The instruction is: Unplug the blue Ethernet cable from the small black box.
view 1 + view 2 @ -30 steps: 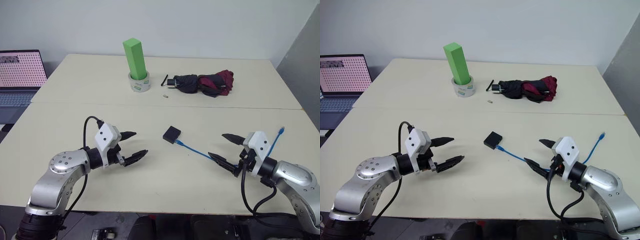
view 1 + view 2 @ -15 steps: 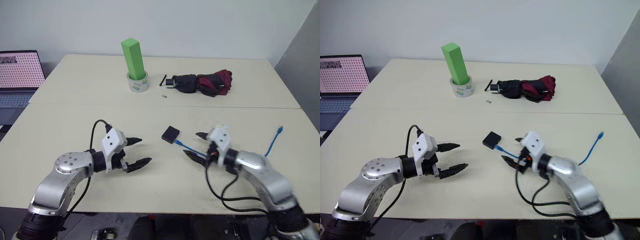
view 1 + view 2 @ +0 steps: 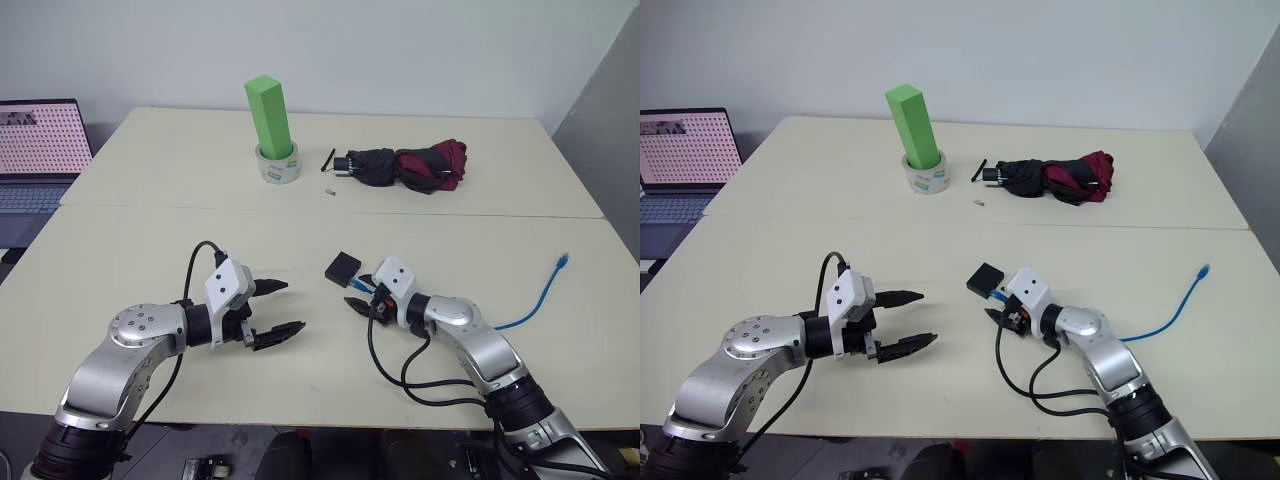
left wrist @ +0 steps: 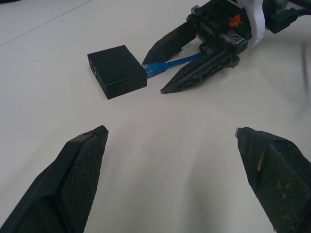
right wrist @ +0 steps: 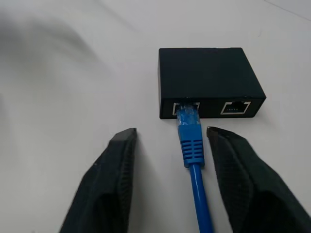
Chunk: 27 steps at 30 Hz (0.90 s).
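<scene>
Pincer [image 5: 167,160] of the right arm sits low over the tabletop [image 3: 150,250], its two fingers [image 5: 104,184] narrowed to either side of the cable [image 5: 190,131] without touching it; a gap shows on each side of the plug. The plug is seated in one port of the box [image 5: 206,80]; a second port beside it is bare. The box lies flat near the middle of the tabletop, just ahead of the fingertips. From the plug the cable runs under the right pincer and away to the robot's right, its free end [image 3: 565,260] lying near the tabletop's right edge.

The left pincer [image 3: 280,308] hovers well apart from the box, on the robot's left, jaws spread wide and holding nothing, pointed toward the box.

Farther back stand a green block [image 3: 270,115] upright inside a roll of tape [image 3: 278,168] and a folded umbrella [image 3: 405,167]. A laptop [image 3: 40,150] is off the tabletop's left edge.
</scene>
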Available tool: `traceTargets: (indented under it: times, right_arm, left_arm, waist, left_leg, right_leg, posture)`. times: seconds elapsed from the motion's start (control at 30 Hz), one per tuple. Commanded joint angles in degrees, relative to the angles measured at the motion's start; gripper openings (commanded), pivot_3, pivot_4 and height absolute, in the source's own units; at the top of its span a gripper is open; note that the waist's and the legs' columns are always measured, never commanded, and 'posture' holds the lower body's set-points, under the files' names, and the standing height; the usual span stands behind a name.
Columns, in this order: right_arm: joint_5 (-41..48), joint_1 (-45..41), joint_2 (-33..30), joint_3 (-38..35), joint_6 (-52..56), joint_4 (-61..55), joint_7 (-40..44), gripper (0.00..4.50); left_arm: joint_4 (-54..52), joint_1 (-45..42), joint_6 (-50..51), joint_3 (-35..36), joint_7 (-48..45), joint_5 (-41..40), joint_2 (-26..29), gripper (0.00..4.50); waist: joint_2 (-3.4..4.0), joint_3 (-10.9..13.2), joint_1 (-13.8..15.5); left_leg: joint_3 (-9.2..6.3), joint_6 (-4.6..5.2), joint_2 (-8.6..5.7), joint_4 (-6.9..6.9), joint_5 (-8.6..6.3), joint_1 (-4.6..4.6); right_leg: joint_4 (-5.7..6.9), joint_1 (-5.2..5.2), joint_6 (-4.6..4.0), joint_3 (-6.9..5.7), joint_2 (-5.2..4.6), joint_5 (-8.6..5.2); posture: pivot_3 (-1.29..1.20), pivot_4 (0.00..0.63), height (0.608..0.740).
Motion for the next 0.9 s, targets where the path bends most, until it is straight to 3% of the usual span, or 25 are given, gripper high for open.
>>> traceTargets:
  times: [0.03,0.27,0.4,0.57,0.67,0.9]
  right_arm:
    - [-0.6,-0.89,-0.87,-0.94,-0.91,0.21,1.34,1.59]
    - [-2.52,-2.0,-3.06,-0.32,-4.07,-1.78,4.02,0.17]
    - [-6.2,-3.13,-6.09,0.84,-10.81,-4.22,5.81,0.13]
    - [-18.64,-6.43,-14.38,3.52,-37.37,-2.79,4.71,0.13]
    - [-21.77,-8.09,-15.92,3.96,-48.28,0.05,3.04,0.13]
    - [-22.6,-9.89,-15.21,3.35,-57.95,3.08,2.48,0.13]
  left_arm:
    - [0.12,-0.94,-0.33,0.72,0.42,-0.39,-0.16,4.5]
    - [2.05,-3.58,2.63,0.23,1.25,-2.33,-2.07,4.5]
    - [3.11,-6.69,8.91,1.68,2.05,-7.06,-3.82,4.5]
    - [6.88,-11.23,18.78,4.16,1.42,-15.06,-4.34,4.5]
    - [8.1,-13.2,23.12,5.34,1.61,-19.14,-5.21,4.5]
    - [8.32,-15.7,27.7,6.11,3.44,-24.35,-7.8,4.5]
  waist:
    - [0.0,0.0,0.0]
    - [0.0,0.0,0.06]
    - [0.0,0.01,0.04]
    - [0.02,0.02,-0.15]
    - [0.01,0.02,-0.18]
    - [0.0,0.02,-0.17]
  left_leg:
    - [0.0,0.0,0.0,0.0,0.0,0.0]
    - [-0.02,0.0,-0.01,0.01,0.0,-0.01]
    - [-0.02,0.01,-0.02,0.02,0.0,-0.03]
    - [-0.03,0.0,-0.01,0.02,0.0,-0.04]
    - [-0.01,-0.01,0.01,0.03,0.0,-0.02]
    - [0.01,-0.02,0.01,0.08,0.01,-0.03]
  right_leg:
    - [0.0,0.0,0.0,0.0,0.0,0.0]
    - [0.0,0.01,0.0,-0.02,0.0,0.0]
    - [-0.01,0.0,0.0,-0.02,0.0,0.0]
    - [0.02,-0.04,0.0,-0.04,0.01,0.0]
    - [-0.01,-0.03,0.0,-0.04,0.01,0.0]
    - [-0.01,0.01,0.0,-0.03,-0.01,0.0]
  posture:
    - [0.0,0.15,0.74]
    - [0.0,0.15,0.74]
    - [0.0,0.15,0.74]
    - [0.0,0.15,0.74]
    - [0.0,0.15,0.74]
    - [0.0,0.15,0.74]
